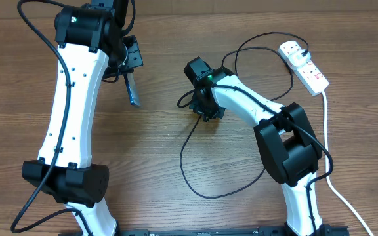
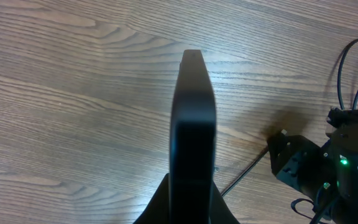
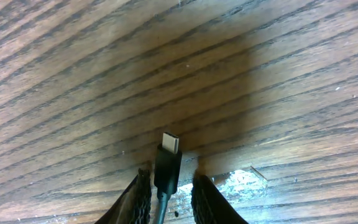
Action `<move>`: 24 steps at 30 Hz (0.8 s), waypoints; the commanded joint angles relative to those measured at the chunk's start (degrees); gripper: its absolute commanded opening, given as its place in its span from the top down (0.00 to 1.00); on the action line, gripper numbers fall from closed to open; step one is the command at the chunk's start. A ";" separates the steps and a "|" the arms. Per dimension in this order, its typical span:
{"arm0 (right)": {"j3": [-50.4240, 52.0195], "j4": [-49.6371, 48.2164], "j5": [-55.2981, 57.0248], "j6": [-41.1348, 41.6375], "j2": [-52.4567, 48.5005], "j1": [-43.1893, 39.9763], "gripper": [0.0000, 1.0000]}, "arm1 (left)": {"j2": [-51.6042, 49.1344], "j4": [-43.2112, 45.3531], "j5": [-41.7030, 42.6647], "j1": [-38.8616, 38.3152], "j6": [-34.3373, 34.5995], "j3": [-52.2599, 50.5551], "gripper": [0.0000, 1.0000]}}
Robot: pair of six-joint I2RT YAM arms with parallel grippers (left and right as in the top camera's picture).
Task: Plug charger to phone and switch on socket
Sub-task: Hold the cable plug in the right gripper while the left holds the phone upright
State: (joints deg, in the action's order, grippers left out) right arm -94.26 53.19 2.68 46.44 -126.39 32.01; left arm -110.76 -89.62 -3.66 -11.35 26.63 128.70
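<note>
The socket (image 1: 305,65) lies on the desk (image 1: 143,170), well off to the right of the right end effector (image 3: 169,186). The left end effector (image 2: 191,202) holds up the phone (image 2: 193,124), which juts forward edge-on. The charger (image 3: 168,163) tip stands between the right fingers (image 3: 140,196); I cannot tell if they pinch it.

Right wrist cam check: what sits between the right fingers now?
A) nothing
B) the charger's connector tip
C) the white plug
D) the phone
B: the right wrist view shows the charger's black connector, metal tip pointing outward, between the two fingers, over the wooden table.
</note>
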 commanded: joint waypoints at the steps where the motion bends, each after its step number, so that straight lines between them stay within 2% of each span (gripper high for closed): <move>1: 0.57 0.04 -0.85 -0.17 -1.68 -0.15 0.78 | 0.50 0.09 0.28 -0.07 -0.48 0.39 0.96; 17: 2.12 -1.11 -2.34 0.02 -1.68 -0.04 0.78 | 0.50 0.04 0.28 -0.07 -0.48 0.39 0.96; 24: 2.12 -1.27 -2.21 0.00 -1.68 -0.17 0.87 | 0.50 0.04 0.28 -0.07 -0.48 0.39 0.96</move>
State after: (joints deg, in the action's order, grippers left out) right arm -93.95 52.10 1.28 46.50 -126.39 32.01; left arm -110.76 -89.62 -3.66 -11.35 26.63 128.70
